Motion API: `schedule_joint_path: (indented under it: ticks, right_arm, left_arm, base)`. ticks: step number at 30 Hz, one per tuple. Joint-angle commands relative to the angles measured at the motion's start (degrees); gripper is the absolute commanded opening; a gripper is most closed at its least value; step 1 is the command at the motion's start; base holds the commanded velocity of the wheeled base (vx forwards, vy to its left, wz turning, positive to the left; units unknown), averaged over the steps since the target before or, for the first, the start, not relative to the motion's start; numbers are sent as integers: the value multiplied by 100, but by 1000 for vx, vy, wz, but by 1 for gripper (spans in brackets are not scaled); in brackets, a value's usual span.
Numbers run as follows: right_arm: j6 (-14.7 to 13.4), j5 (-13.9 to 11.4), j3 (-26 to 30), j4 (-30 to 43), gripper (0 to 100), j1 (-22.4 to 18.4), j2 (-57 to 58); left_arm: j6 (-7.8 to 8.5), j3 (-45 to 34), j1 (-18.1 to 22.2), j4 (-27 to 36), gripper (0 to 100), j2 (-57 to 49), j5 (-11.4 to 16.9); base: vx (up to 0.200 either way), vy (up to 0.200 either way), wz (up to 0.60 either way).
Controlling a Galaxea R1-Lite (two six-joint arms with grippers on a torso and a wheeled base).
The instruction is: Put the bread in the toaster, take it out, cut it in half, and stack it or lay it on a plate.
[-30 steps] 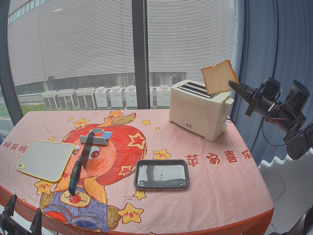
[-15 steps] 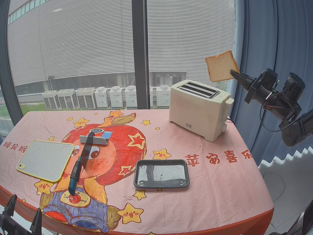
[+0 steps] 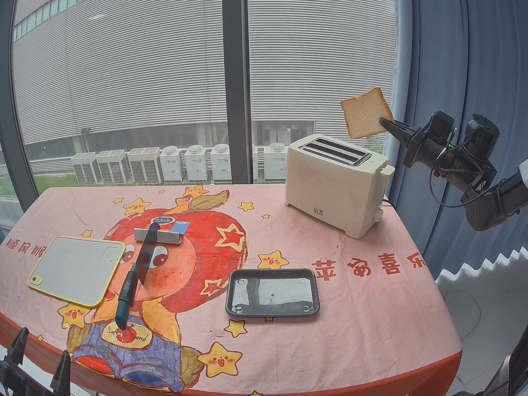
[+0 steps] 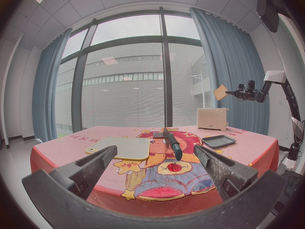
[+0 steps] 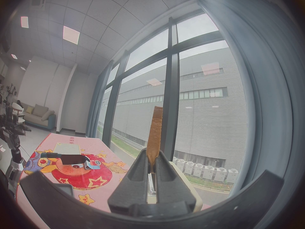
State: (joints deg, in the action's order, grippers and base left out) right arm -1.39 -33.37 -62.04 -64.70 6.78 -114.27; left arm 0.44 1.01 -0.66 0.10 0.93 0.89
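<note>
Grips square tan bread slice [image 3: 366, 113] by its right crust edge in clenched right hand [image 3: 386, 124], in air above right end of cream two-slot toaster [image 3: 335, 185]. Has left hand [image 4: 155, 150] released at near edge of pink worktop [image 3: 357, 314]. Judged light, soft, tearable: pinch crust gently.

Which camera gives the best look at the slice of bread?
The head view: the bread shows its whole face, pinched at one edge by the right claw, higher than the toaster. The left wrist view shows it small and far off; the right wrist view shows it edge-on.
</note>
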Motion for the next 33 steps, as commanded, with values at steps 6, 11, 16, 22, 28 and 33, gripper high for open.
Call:
schedule_joint_path:
  ticks: [6,11,16,22,28,33]
  right_arm:
    - [341,-3,-283,598,0,-45,-77]
    - [517,-3,-590,1117,0,-36,-104]
    - [578,-12,-871,1539,0,-1,-183]
    - [974,-12,-1232,1864,0,8,-447]
    - [1273,-12,-1214,1873,0,8,-622]
    - [1299,-12,-1214,1873,0,25,-658]
  left_arm:
    - [0,-92,-4,-1,100,-84,-1]
    - [0,-92,-4,-1,100,-84,-1]
    - [0,-92,-4,-1,100,-84,-1]
    - [0,-92,-4,-1,100,-84,-1]
    - [0,-92,-4,-1,100,-84,-1]
    - [0,-92,-4,-1,100,-84,-1]
  base:
    - [0,0,0]
    - [0,0,0]
    - [0,0,0]
    - [0,0,0]
    - [0,0,0]
    - [0,0,0]
